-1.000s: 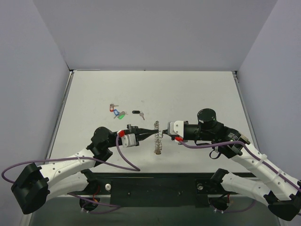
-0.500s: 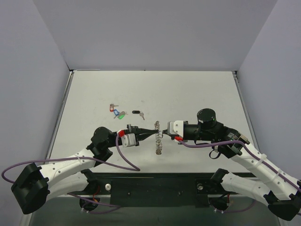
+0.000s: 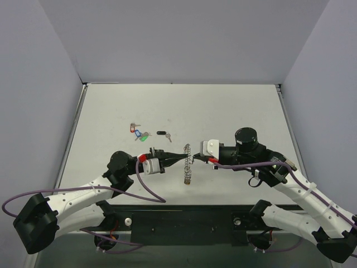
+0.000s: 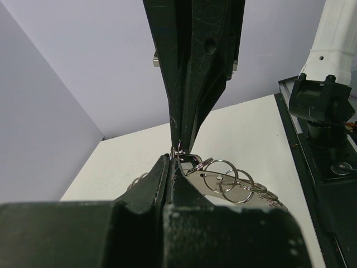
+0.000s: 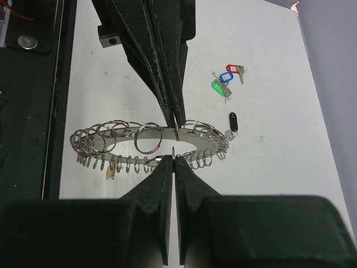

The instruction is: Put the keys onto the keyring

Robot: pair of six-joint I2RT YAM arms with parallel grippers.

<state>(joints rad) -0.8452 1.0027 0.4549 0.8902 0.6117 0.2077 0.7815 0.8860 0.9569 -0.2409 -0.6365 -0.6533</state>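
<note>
1. The keyring point(image 5: 125, 133) is off the table point(image 3: 234, 111), held in the air between the two arms, near the front edge and about midway across. From above it shows edge-on.
2. The left gripper point(image 3: 183, 158) has its jaws fully closed, and its tip pinches the far side of the keyring's band.
3. The right gripper point(image 3: 194, 158) is also fully closed. Its tip sits at the near side of the band and seems to nip one of the small rings, though the contact is too fine to be certain.
4. The keys point(image 5: 224, 78) with red, blue and green tags lie in a cluster on the table, well apart from the keyring, towards the far left. The black key point(image 5: 232, 119) lies alone nearer the keyring, also on the table.
5. A pale yellowish tag point(image 5: 111, 173) hangs among the small rings at one end. That suggests one key is already threaded on, but it is too small to confirm.
6. My judgement is that the task is at an early stage. At most one key is on, and four are left loose.
7. Neither gripper holds a key (both are busy with the keyring), so one must let go before the next key can be fetched.
</note>
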